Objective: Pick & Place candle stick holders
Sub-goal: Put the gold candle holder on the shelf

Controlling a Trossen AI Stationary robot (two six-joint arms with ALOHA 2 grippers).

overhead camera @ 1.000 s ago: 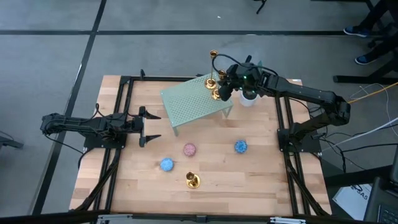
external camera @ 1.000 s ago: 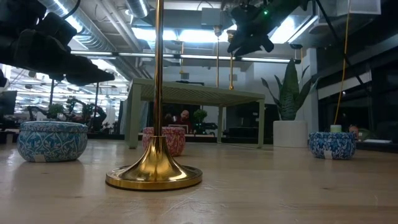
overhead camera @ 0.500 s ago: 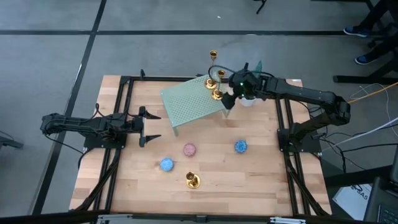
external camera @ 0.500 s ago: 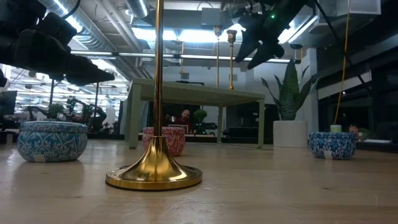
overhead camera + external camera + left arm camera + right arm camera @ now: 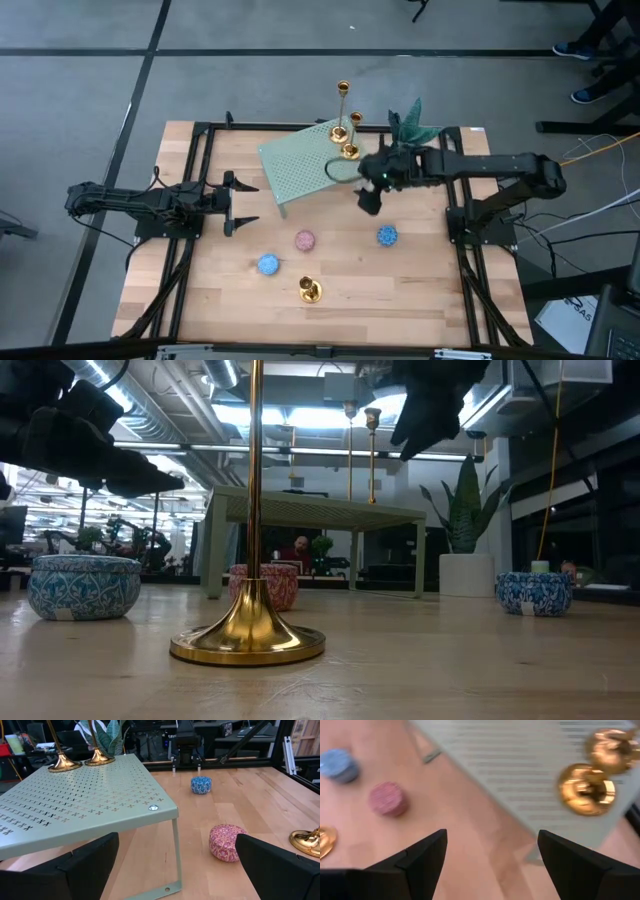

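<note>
Two gold candlesticks (image 5: 346, 140) stand upright by their round bases on the far right corner of the green perforated shelf (image 5: 305, 165); they also show in the right wrist view (image 5: 585, 790) and the low view (image 5: 372, 450). A third gold candlestick (image 5: 310, 291) stands on the table near the front edge, large in the low view (image 5: 250, 630). My right gripper (image 5: 368, 200) is open and empty, above the table just beyond the shelf's right end (image 5: 492, 840). My left gripper (image 5: 240, 205) is open and empty at the table's left, facing the shelf (image 5: 177, 840).
A pink tin (image 5: 305, 240) and two blue tins (image 5: 268, 264) (image 5: 387, 235) sit on the wood table between the shelf and the front candlestick. A potted plant (image 5: 410, 125) stands at the far right, behind my right arm. Black frame rails (image 5: 190, 180) run along the table's sides.
My right gripper has drawn away from the shorter candlestick on the shelf, going toward the table's near edge and a little right, off the shelf. That candlestick stays upright on the shelf beside the taller one.
</note>
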